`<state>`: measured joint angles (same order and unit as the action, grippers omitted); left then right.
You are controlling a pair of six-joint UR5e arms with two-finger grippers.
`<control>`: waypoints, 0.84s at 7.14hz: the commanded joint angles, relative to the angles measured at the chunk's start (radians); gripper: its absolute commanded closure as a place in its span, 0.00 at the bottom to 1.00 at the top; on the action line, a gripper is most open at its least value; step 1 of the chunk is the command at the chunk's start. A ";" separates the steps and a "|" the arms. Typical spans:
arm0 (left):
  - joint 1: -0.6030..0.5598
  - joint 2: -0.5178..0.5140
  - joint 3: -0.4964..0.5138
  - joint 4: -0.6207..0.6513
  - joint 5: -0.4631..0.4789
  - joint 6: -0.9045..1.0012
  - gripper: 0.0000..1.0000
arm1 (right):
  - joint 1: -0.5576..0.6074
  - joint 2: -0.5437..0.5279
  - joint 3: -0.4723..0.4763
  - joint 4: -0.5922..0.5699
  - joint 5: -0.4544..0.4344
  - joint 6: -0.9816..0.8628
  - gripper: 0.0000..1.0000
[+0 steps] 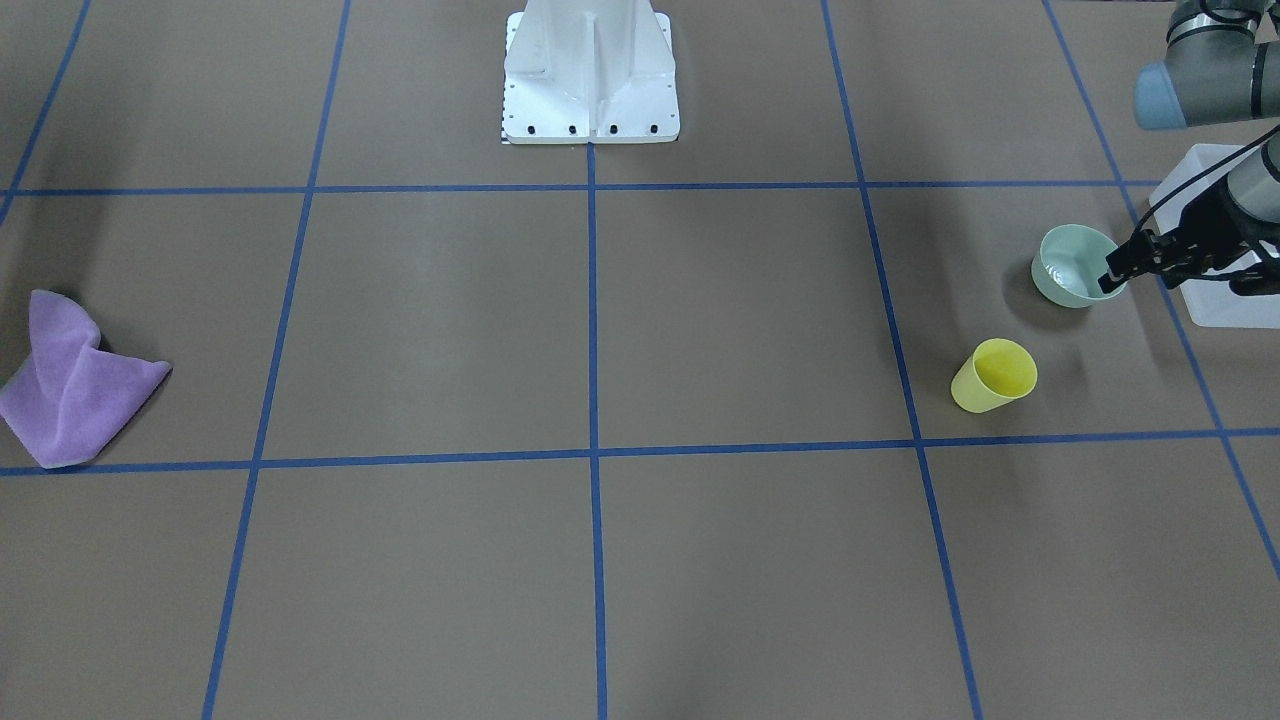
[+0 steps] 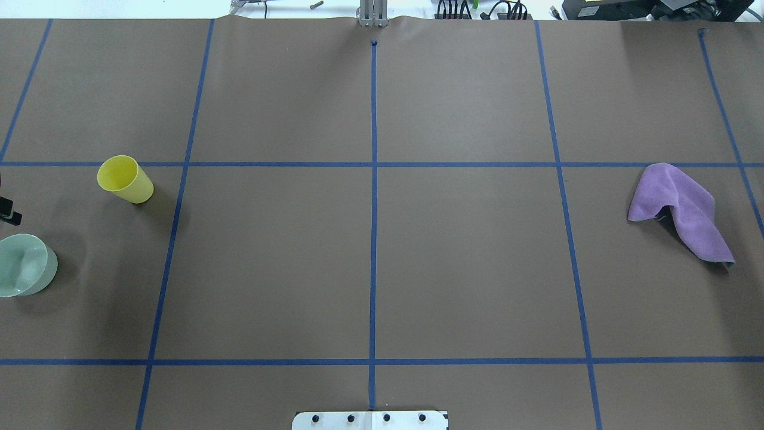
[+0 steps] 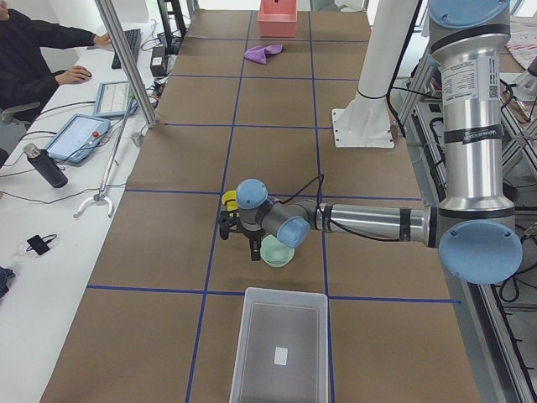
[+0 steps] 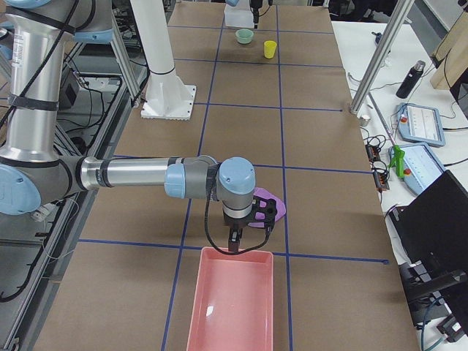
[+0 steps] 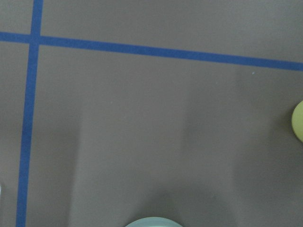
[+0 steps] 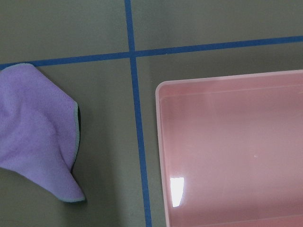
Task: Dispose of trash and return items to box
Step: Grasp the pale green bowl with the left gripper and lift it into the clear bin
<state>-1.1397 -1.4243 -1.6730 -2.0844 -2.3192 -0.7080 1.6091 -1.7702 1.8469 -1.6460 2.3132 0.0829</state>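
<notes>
The task looks barely begun. The bowl (image 1: 1070, 268) sits on the tabletop (image 1: 700, 330) just beside the box (image 3: 281, 344), not in it. The box holds none of the items. The cup (image 1: 993, 375) stands on the tabletop near the bowl, also outside the box.

The left gripper (image 1: 1112, 280) hangs at the bowl's rim on the box side. It is open, but I cannot tell whether it is touching the bowl.

At the far end, the cloth (image 1: 70, 385) lies crumpled on the tabletop beside a pink tray (image 4: 232, 303), which looks empty. The right gripper (image 4: 234, 241) hovers over the tray's near edge, and it is open.

As I judge it, the bowl, perhaps the cup, and any trash are all left to handle.
</notes>
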 commanded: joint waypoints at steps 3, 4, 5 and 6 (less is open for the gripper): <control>0.038 0.027 0.067 -0.038 0.000 0.016 0.02 | 0.000 0.002 0.000 0.000 0.000 0.001 0.00; 0.064 0.025 0.099 -0.074 -0.002 0.015 0.02 | -0.002 0.002 0.000 0.000 0.000 0.001 0.00; 0.078 0.027 0.123 -0.107 -0.008 0.015 0.02 | -0.002 0.002 0.000 0.000 0.000 0.001 0.00; 0.086 0.033 0.130 -0.126 -0.011 0.015 0.02 | -0.002 0.002 0.000 0.000 0.000 0.001 0.00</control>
<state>-1.0688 -1.3964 -1.5623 -2.1781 -2.3253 -0.6935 1.6079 -1.7687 1.8469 -1.6459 2.3133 0.0844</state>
